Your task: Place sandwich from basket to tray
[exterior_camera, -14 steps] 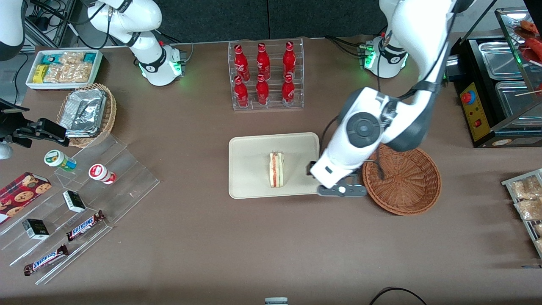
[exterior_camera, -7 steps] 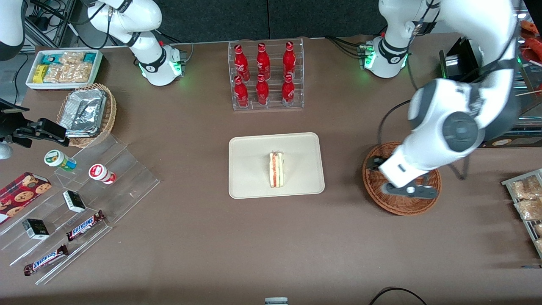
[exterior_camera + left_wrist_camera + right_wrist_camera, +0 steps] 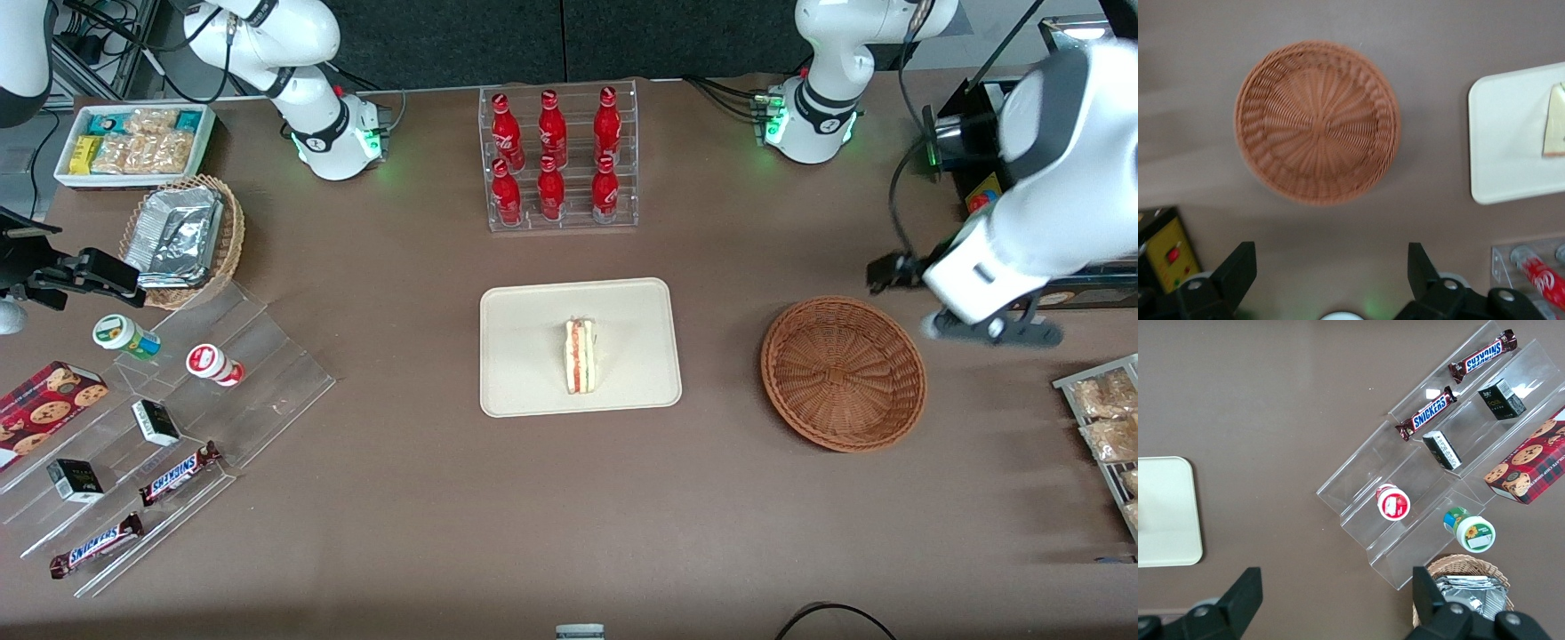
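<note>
now the sandwich lies on the tray, about in the middle of it, standing on its long edge so that the orange-pink and green filling layers face up to the front camera. it touches only the tray surface, and nothing holds it. in the left wrist view only a pale corner of the sandwich shows at the frame border, on the cream tray.

the basket sits on the brown table, well apart from the tray, toward the working arm's end. its woven bottom is bare; no item lies in it. the wrist camera looks down on the basket from above and shows the whole round rim.

the gripper of the left arm hangs in the air near the basket, toward the working arm's end of the table, not over the basket. its jaws are spread wide and hold nothing; in the left wrist view the two dark fingers stand far from each other with bare table between them.

a clear rack of red bottles stands farther from the front camera than the tray.
</note>
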